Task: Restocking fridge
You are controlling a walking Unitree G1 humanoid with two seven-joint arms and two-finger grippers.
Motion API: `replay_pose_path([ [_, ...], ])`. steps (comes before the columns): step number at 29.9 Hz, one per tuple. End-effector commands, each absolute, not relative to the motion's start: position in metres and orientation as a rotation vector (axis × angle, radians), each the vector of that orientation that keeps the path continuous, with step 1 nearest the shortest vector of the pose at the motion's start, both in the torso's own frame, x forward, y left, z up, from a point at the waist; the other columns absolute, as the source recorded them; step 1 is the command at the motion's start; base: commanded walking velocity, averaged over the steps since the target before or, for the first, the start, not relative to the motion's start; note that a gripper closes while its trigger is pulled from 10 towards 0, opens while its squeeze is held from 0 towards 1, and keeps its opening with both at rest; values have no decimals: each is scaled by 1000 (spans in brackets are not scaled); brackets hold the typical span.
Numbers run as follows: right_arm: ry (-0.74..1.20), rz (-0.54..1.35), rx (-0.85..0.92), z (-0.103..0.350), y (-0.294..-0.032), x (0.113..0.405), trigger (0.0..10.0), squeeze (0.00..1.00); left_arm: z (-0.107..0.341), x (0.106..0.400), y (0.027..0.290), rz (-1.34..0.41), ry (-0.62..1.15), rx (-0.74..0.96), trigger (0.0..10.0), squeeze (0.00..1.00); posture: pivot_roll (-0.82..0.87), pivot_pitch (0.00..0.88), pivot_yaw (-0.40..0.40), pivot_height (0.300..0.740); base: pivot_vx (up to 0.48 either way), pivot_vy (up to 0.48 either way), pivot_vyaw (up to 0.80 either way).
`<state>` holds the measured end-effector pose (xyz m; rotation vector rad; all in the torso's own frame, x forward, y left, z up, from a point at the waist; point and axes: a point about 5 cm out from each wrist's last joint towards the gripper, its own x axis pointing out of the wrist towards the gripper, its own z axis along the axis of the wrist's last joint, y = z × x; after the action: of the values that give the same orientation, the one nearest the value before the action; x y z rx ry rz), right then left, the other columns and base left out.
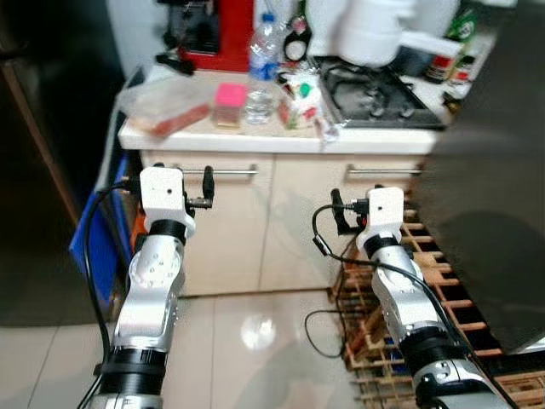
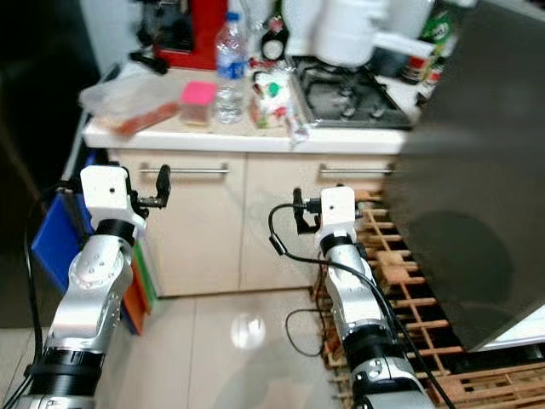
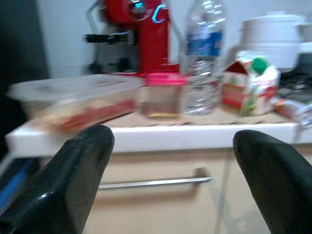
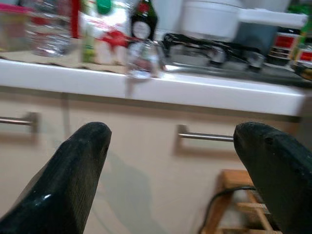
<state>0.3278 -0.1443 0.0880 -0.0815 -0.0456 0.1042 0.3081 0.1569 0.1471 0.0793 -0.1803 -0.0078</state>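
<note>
White table (image 1: 281,141) edge stands ahead of and above my left gripper (image 3: 170,161) and right gripper (image 4: 170,161), both spread wide and empty. On it: one food container (image 1: 163,109), one pink-lidded jar (image 1: 229,103), one water bottle (image 1: 261,72), one carton (image 1: 300,102). Dark fridge door (image 1: 490,187) flanks my right gripper.

Kitchen. White bench (image 1: 255,138) ahead of and above both hands, cream cabinets (image 1: 230,230) with bar handles (image 1: 217,171) beneath. Glossy pale floor tiles (image 1: 247,341) below them. Wooden slatted rack (image 1: 443,281) beside right hand. Dark panel (image 1: 43,128) beyond left hand.
</note>
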Motion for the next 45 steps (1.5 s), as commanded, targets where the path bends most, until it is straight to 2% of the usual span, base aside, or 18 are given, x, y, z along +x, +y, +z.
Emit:
replay_pose_path([
  [1,-47,101,-73,89,-143,330,10000,0,151,307,160,-9,-201,81,10000,0,54,0,-53,740,412,244,0],
  [9,-44,103,-69,87,-142,329,10000,0,154,302,159,-22,-226,119,10000,0,61,0,-49,740,222,336,0],
  [12,-37,109,-71,84,-141,327,10000,0,155,303,158,-15,-222,117,10000,0,63,0,-50,740,0,0,0],
  [17,-27,117,-74,81,-141,326,10000,0,163,298,141,-129,-278,107,10000,0,65,0,-54,740,0,0,0],
  [24,-27,117,-74,81,-141,326,10000,0,163,297,138,-154,-281,94,10000,0,65,0,-54,740,0,0,0],
  [41,-19,119,-69,79,-140,327,10000,0,165,294,136,-172,-290,77,10000,0,68,0,-55,740,0,471,0],
  [45,-25,119,-70,81,-140,328,10000,0,163,300,139,-128,-262,138,10000,0,65,0,-55,740,0,240,0],
])
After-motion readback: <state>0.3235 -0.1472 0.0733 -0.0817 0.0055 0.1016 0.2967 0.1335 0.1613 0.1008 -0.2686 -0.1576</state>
